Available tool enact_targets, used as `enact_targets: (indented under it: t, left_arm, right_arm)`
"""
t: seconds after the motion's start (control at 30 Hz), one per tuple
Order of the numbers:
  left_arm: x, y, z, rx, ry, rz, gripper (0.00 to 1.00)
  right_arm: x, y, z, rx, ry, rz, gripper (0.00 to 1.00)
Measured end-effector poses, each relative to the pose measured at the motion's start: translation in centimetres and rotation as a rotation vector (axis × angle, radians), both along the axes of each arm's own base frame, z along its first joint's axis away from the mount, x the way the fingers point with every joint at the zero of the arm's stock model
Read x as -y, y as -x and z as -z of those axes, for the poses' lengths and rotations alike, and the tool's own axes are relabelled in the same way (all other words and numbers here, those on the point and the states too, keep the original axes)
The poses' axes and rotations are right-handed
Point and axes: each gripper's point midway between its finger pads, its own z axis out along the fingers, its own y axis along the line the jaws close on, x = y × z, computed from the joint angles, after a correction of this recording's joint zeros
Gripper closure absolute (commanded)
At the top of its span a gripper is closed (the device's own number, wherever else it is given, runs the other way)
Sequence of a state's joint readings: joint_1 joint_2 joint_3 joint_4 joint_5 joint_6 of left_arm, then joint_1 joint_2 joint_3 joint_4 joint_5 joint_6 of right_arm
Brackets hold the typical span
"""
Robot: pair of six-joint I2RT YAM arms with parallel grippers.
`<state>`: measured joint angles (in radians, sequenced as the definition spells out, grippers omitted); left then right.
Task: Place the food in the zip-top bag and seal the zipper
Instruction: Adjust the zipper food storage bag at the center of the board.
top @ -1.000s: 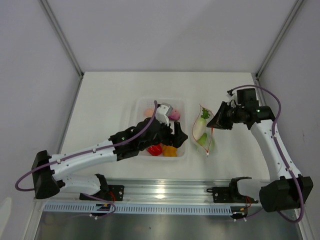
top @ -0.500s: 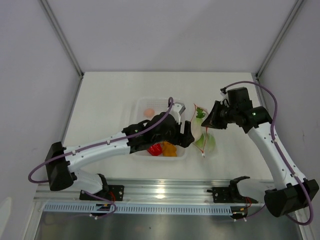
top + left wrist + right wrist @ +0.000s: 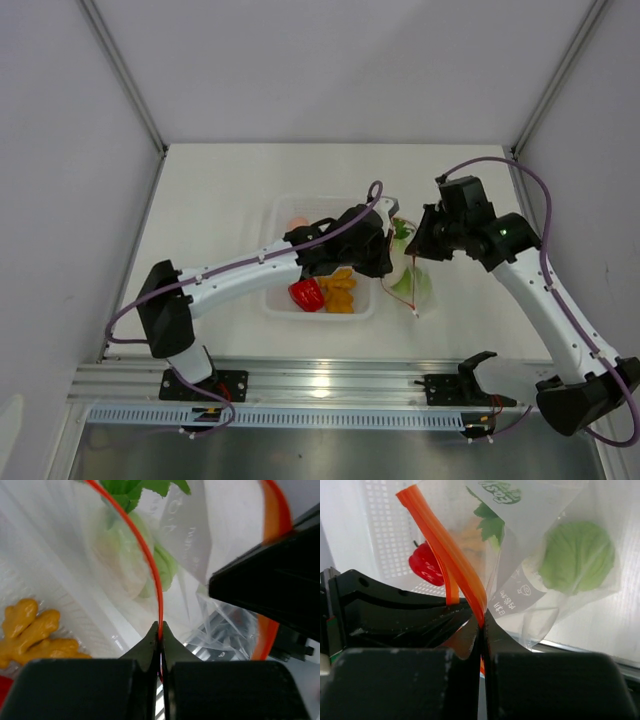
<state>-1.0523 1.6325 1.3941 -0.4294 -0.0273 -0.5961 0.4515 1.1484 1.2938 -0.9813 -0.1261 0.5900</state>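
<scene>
The clear zip-top bag (image 3: 410, 285) hangs between both grippers, just right of the tray. My left gripper (image 3: 388, 262) is shut on one lip of the orange-red zipper (image 3: 158, 590), pinched at the fingertips. My right gripper (image 3: 421, 245) is shut on the zipper's (image 3: 444, 545) other lip. Inside the bag are a green cabbage (image 3: 577, 555) and a white radish (image 3: 127, 560) with green leaves. In the tray lie a red bell pepper (image 3: 305, 293), an orange-yellow lumpy piece (image 3: 340, 290) and a pink round piece (image 3: 297, 221).
The rigid clear tray (image 3: 312, 208) stands mid-table under my left forearm. A metal rail (image 3: 330, 385) runs along the near edge with both arm bases. White walls close in the table on three sides.
My left gripper left the tray, swung right to the bag's mouth and shut on the zipper. The right gripper, still shut on the zipper, shifted slightly left with the bag's mouth.
</scene>
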Motion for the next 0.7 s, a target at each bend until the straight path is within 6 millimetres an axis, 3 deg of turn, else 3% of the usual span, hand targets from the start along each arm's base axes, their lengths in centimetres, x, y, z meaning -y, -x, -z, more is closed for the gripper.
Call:
enact_targets:
  t: [0.07, 0.13, 0.23, 0.3, 0.37, 0.4, 0.5, 0.57, 0.63, 0.67, 0.7]
  left_arm:
    - [1.1, 0.3, -0.9, -0.009, 0.025, 0.046, 0.99]
    - [1.7, 0.9, -2.9, -0.002, 0.081, 0.091, 0.99]
    - [1.6, 2.2, -8.0, 0.044, 0.212, 0.147, 0.99]
    - [1.0, 2.8, -11.3, 0.082, 0.287, 0.165, 1.00]
    - [0.6, 3.1, -13.5, 0.104, 0.331, 0.176, 0.99]
    - [0.9, 2.7, -13.4, 0.099, 0.331, 0.177, 0.99]
    - [2.2, 1.2, -10.0, 0.044, 0.285, 0.181, 0.99]
    - [2.6, 0.5, -4.1, -0.035, 0.195, 0.171, 0.99]
    - [1.2, 1.1, 1.3, -0.125, 0.089, 0.160, 0.99]
    - [0.3, 1.8, 2.6, -0.164, 0.048, 0.161, 0.99]
    - [0.1, 2.2, 2.7, -0.180, 0.040, 0.172, 0.99]
  right_arm:
    - [0.5, 0.1, -0.4, -0.001, 0.037, 0.016, 1.00]
    - [0.8, 0.0, -2.4, 0.050, 0.067, 0.029, 1.00]
    - [0.2, 0.5, -7.8, 0.194, 0.025, 0.015, 1.00]
    - [0.8, 1.2, -9.9, 0.273, -0.018, 0.028, 1.00]
    - [2.0, 1.9, -9.1, 0.287, -0.025, 0.056, 1.00]
    - [2.3, 1.9, -7.9, 0.277, -0.032, 0.067, 1.00]
    - [2.6, 1.3, -0.7, 0.110, 0.029, 0.076, 1.00]
    - [2.4, 1.3, 3.9, -0.034, 0.097, 0.068, 1.00]
    - [2.6, 1.5, 5.8, -0.110, 0.138, 0.065, 1.00]
    - [2.7, 1.7, 5.4, -0.114, 0.141, 0.065, 1.00]
    - [2.8, 1.8, 4.3, -0.101, 0.139, 0.069, 1.00]
